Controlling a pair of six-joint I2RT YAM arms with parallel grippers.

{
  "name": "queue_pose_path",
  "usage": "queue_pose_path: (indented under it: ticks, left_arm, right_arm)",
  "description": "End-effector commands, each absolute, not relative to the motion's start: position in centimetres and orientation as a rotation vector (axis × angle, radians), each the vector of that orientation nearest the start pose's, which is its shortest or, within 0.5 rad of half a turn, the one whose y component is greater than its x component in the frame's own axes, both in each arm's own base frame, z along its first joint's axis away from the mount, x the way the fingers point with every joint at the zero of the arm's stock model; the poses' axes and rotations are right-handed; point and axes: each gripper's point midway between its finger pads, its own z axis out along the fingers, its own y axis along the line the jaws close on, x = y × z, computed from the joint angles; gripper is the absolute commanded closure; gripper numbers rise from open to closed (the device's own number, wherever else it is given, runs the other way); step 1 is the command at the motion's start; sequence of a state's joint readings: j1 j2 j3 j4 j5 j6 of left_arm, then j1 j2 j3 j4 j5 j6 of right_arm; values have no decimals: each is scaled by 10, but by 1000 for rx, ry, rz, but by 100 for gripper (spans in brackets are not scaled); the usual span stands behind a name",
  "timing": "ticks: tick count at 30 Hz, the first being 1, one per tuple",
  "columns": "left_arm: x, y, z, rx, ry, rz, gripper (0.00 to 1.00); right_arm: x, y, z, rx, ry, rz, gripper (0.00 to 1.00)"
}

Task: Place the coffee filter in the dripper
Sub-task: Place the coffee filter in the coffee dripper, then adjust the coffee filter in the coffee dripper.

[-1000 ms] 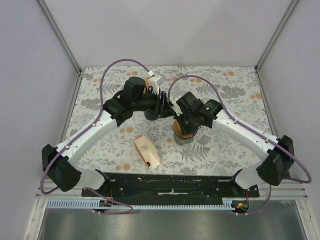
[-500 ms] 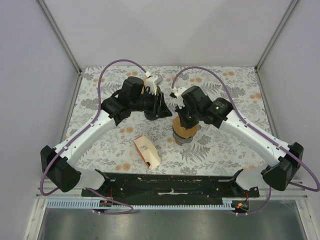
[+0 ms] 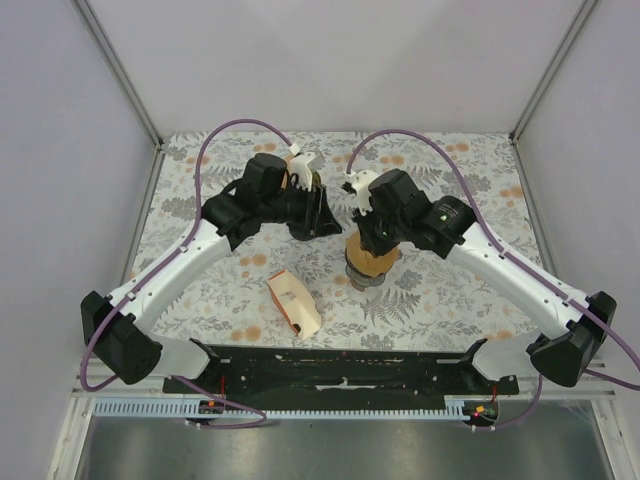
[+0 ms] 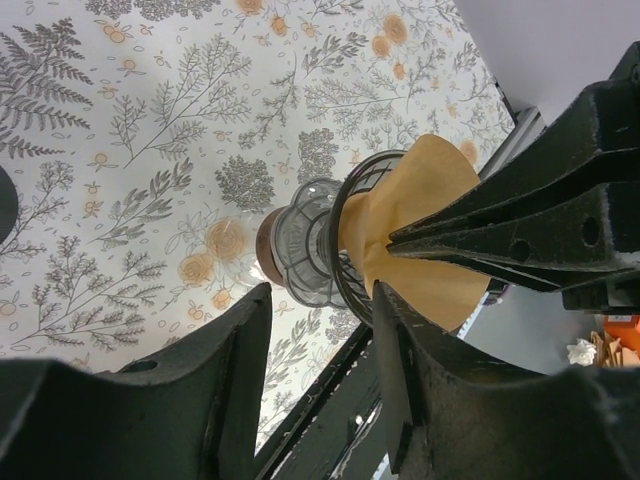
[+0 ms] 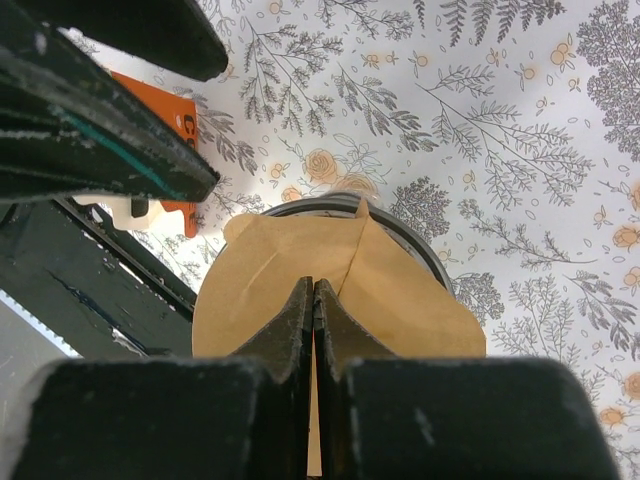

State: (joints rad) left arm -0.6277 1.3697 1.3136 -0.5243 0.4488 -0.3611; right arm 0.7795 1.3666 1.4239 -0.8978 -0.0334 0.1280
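Note:
The brown paper coffee filter (image 5: 270, 270) sits in the mouth of the glass dripper (image 3: 368, 274), its top flaring above the dark rim (image 5: 425, 255). My right gripper (image 5: 314, 285) hangs right over it, shut on the coffee filter with a fold of paper pinched at the tips. Seen from the left wrist, the filter (image 4: 420, 190) creases where the right fingers (image 4: 500, 240) meet it, and the dripper (image 4: 305, 255) stands on the flowered cloth. My left gripper (image 3: 322, 212) is just left of the dripper, open and holding nothing (image 4: 320, 330).
An orange-and-white filter packet (image 3: 293, 303) lies near the front, left of the dripper. The black mounting rail (image 3: 340, 365) runs along the near edge. White walls with metal posts close in the flowered table (image 3: 460, 290).
My right arm has shifted a little over the dripper, still shut on the filter. The left gripper has eased slightly away from the dripper.

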Motion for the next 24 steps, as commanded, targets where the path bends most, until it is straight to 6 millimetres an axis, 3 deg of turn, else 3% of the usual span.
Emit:
queue_pose_path:
  ticks: [1,6,12,16,19,24]
  left_arm:
    - [265,-289,292,626,2093,-986,48]
    - [277,-272,318,656,2016,-878,48]
    - [300,-243,341,703,1932,-635,47]
    - [332,-220,338,705,1918,-398,63]
    - [367,-199,334,659,1941,-239,79]
    - [409,-194,305,665,2004,-111,89]
  right_arm:
    - [234,255,277,-861,2171,513,94]
    - [226,263,319,-971,1989,502,76]
    - [230,268,338,-966,1920,485,61]
    - [237,263,333,-939,1929,440,58]
    - [239,258,329,-918,1943,434,58]
    - [238,248,324,-879,1953,436,57]
